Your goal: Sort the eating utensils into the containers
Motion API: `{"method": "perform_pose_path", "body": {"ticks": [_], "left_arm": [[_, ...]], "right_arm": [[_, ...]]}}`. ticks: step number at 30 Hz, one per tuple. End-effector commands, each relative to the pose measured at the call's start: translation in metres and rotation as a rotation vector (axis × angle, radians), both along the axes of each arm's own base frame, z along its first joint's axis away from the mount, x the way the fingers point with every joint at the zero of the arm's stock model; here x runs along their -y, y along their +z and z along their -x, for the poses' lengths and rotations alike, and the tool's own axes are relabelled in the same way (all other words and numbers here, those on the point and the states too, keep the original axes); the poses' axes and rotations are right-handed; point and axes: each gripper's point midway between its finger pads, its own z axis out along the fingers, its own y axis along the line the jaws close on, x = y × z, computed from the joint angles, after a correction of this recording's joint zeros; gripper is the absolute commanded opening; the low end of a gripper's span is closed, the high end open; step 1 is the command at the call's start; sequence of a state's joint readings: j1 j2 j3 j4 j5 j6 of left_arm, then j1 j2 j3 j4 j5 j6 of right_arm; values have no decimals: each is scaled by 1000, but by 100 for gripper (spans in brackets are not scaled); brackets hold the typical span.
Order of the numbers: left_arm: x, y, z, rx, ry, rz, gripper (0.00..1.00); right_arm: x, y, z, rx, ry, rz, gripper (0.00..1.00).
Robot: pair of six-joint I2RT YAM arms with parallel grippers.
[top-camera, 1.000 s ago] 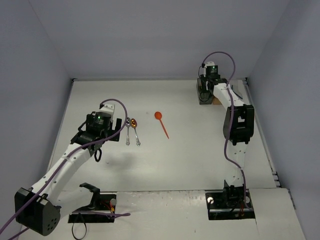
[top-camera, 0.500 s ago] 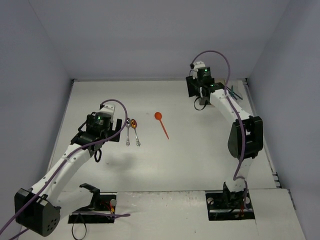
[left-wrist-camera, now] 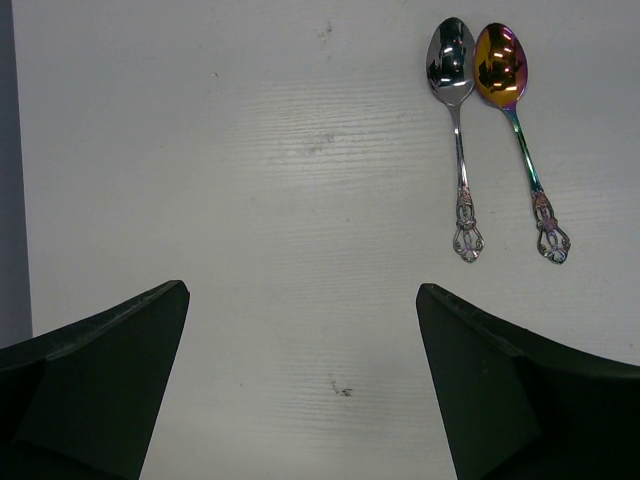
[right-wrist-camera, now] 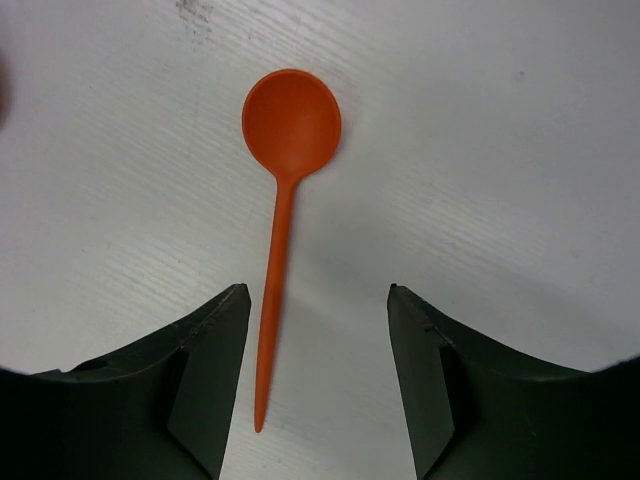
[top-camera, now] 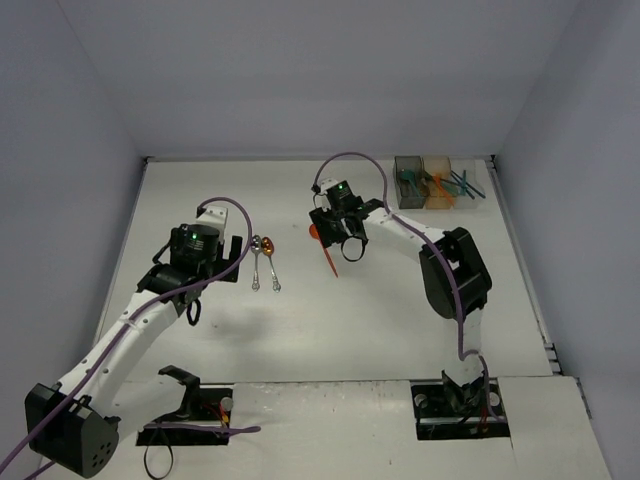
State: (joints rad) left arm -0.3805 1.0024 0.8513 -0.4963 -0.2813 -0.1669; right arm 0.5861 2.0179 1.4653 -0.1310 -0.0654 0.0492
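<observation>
An orange spoon [right-wrist-camera: 290,130] lies flat on the white table, bowl away from the wrist camera. My right gripper [right-wrist-camera: 315,295] hovers over it, open, and the thin handle runs between the jaws close to the left finger without touching. From above, that gripper [top-camera: 336,238] covers only a small part of the spoon [top-camera: 331,262]. A silver spoon [left-wrist-camera: 455,120] and a gold-bowled spoon [left-wrist-camera: 515,120] lie side by side ahead and to the right of my left gripper [left-wrist-camera: 302,288], which is wide open over bare table. The pair sits just right of it [top-camera: 236,256] in the top view.
Three adjoining bins stand at the back right: dark grey [top-camera: 408,182], orange [top-camera: 437,182] and clear [top-camera: 468,186], with teal and orange utensils sticking out of them. Walls close the table on the left, back and right.
The right arm has swung from the bins at the back right to the table's middle, over the orange spoon, and its jaws have widened. The left arm has barely moved.
</observation>
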Motion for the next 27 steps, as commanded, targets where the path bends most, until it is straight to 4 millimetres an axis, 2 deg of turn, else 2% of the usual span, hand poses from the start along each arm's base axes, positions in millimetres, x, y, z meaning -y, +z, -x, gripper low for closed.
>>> {"method": "perform_pose_path", "body": {"ticks": [1, 3, 10, 12, 18, 20, 22, 26, 27], "left_arm": [[2, 21, -6, 80, 9, 28, 97], [1, 22, -5, 84, 11, 27, 97], [1, 23, -5, 88, 14, 26, 97], [0, 24, -4, 89, 16, 24, 97], [0, 23, -5, 90, 19, 22, 97], [0, 24, -5, 92, 19, 23, 97], [0, 24, -5, 93, 19, 23, 97], [0, 23, -5, 88, 17, 21, 97], [0, 23, -5, 88, 17, 21, 97]], "right_arm": [[-16, 8, -16, 49, -21, -32, 53], [-21, -2, -15, 34, -13, -23, 53], [-35, -18, -10, 21, 9, -7, 47], [-35, -23, -7, 15, 10, 2, 40], [-33, -33, -3, 6, 2, 28, 8], [-30, -28, -6, 26, -2, 39, 0], [-26, -15, -14, 71, -6, 59, 0], [-7, 36, -38, 191, -39, 70, 0], [5, 50, -46, 224, -48, 78, 0]]}}
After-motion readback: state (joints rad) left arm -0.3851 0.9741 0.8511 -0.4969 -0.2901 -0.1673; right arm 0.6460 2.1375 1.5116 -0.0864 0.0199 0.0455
